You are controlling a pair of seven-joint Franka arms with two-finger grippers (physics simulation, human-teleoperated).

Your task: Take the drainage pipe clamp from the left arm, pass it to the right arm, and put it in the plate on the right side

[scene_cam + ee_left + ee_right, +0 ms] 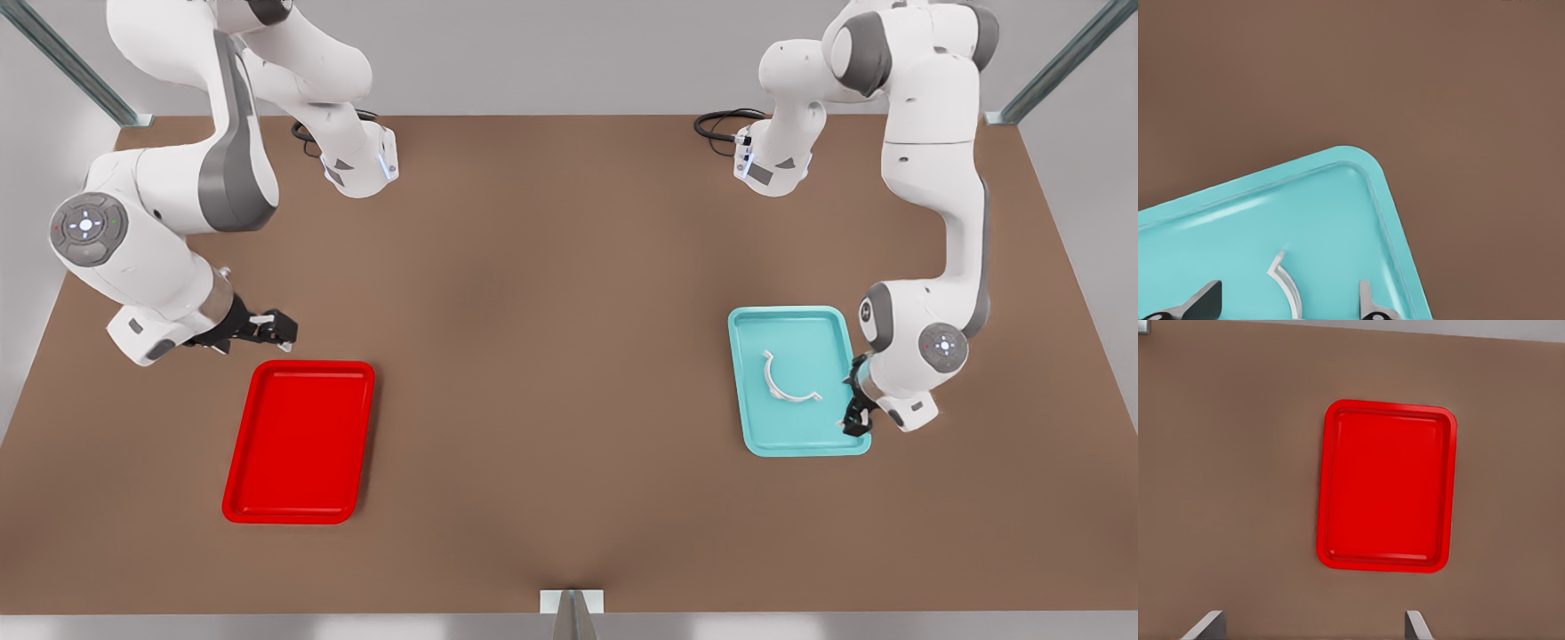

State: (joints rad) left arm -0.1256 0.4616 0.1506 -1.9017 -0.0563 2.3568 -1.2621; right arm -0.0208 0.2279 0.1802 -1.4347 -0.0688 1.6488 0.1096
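The drainage pipe clamp (pixel 787 382), a thin white half-ring, lies loose in the light teal tray (pixel 800 342) on the front view's right. My left gripper (pixel 855 400) hovers at that tray's near right edge, just beside the clamp. In the left wrist view its fingers (pixel 1205 301) stand open, with the clamp (pixel 1286 283) lying below and between them, untouched. My right gripper (pixel 276 327) waits open on the front view's left, just beyond the far edge of the red plate (pixel 300 440). The right wrist view looks down on the plate (pixel 1385 487), which holds nothing.
Both trays rest on a brown table (pixel 551 356) with wide bare surface between them. The arm bases (pixel 360 164) and black cables (pixel 725 120) sit at the far edge. A small metal post (pixel 572 613) stands at the near edge.
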